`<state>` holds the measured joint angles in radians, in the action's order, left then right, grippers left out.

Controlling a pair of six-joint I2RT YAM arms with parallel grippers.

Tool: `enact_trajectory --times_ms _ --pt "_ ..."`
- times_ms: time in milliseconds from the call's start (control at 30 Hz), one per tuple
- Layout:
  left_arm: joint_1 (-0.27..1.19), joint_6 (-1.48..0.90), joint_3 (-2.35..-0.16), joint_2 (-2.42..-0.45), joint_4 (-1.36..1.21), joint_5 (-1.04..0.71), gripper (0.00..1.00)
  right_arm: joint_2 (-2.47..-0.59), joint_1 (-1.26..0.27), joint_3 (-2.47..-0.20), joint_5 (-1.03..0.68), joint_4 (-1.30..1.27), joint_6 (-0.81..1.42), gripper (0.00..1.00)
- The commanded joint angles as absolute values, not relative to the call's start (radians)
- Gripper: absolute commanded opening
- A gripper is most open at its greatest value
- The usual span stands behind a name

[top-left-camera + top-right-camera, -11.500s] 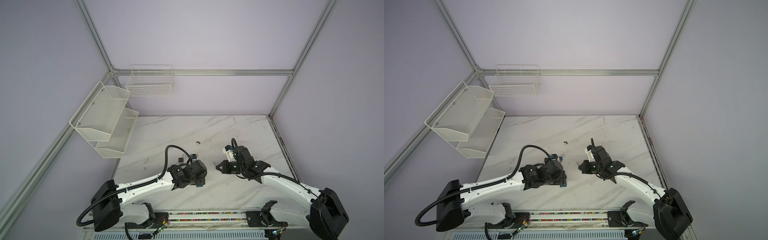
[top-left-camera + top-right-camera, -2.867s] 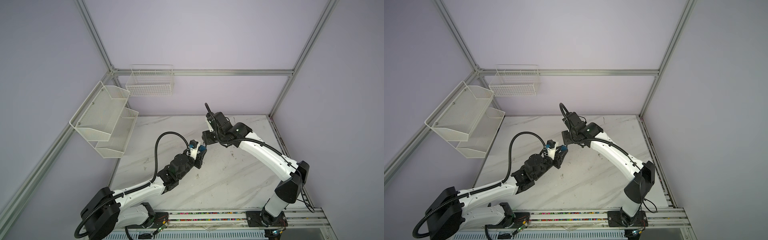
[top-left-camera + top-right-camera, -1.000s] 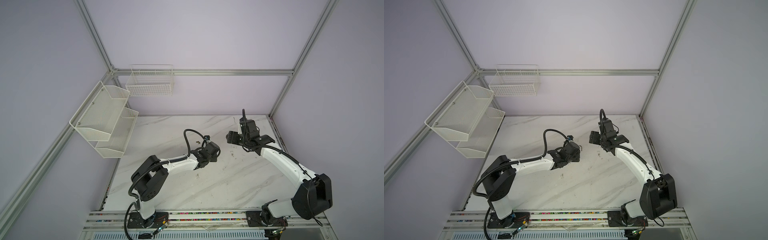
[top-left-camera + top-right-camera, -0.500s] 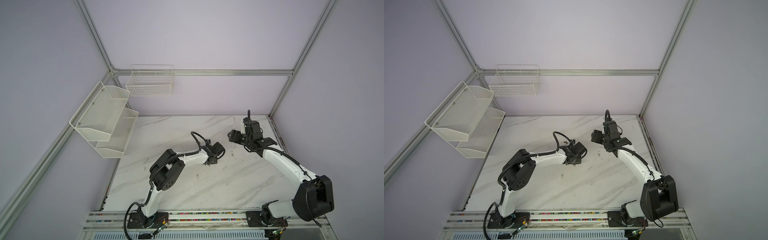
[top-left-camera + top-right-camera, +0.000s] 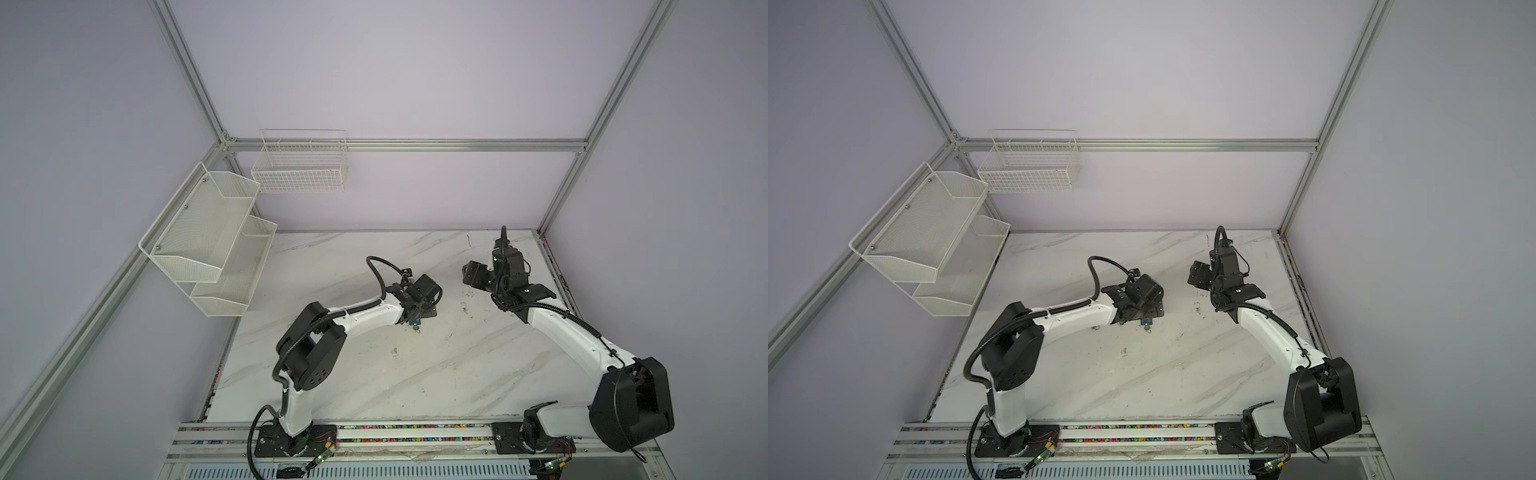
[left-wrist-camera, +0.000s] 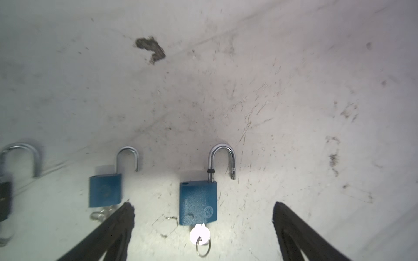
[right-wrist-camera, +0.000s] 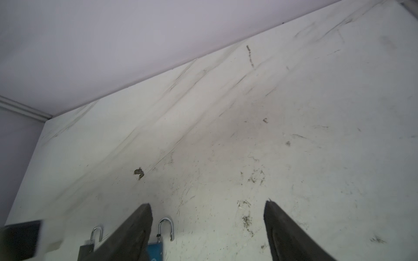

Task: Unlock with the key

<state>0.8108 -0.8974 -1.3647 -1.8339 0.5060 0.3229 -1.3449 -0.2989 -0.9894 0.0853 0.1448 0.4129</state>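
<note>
Flat on the scuffed white marble-patterned desk, near its middle: a small blue padlock with a chrome shackle. Shackle standing open, long leg seated in the body, short end clear of it and turned out to one side. In the keyhole at the opposite end of the body, a silver key, head glaring white. Same padlock only a blue speck in both top views, just beside the left arm's wrist.

Directly over that padlock, the left claw: black fingers spread wide, one on either side of the body, touching neither padlock nor key, gripping nothing.

Alongside in the left wrist view, a second blue padlock, blurred, shackle likewise open, something metallic at its keyhole end, too smeared to name. Further along, cut by the picture edge, a third padlock with a dark body, blurred as well.

To the right, apart from the left arm, the right claw, clear of the desk and angled down toward it. Fingers wide apart, nothing between them but bare desk, nothing gripped. Two of the padlocks partly hidden behind one finger in the right wrist view.

On the left wall, a white mesh two-tier shelf; on the back wall, a white wire basket.
</note>
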Motion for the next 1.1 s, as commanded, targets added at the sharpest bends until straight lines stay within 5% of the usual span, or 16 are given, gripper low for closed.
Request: enact_trajectory --times_ms 0,133,233,400,633,900,1067 --pt "0.737 -0.795 -1.249 -1.608 0.390 0.418 1.00 -1.284 -0.243 -0.939 0.338 0.000 0.425 0.97" --pt "0.579 -0.614 -1.139 -1.363 0.421 0.640 1.00 -1.260 -0.177 -0.795 0.493 -0.242 0.363 0.97" --pt "0.379 -0.483 -1.038 -1.269 0.381 0.641 1.00 -1.303 -0.119 -0.687 0.477 -0.467 0.281 0.98" --pt "0.177 -0.317 -0.745 -1.220 0.054 0.723 1.00 -1.503 -0.090 -0.643 0.442 -0.715 0.161 0.97" --pt "0.090 -0.062 -0.376 -1.300 -0.718 0.564 1.00 -1.669 -0.024 -0.581 0.201 -1.006 0.089 0.97" --pt "0.043 0.068 -0.220 -1.607 -1.321 0.178 1.00 -1.758 -0.015 -0.459 -0.065 -1.330 -0.050 0.98" --pt "0.017 -0.042 -0.425 -1.563 -0.834 0.284 1.00 -1.788 -0.044 -0.468 0.005 -1.357 -0.053 0.98"
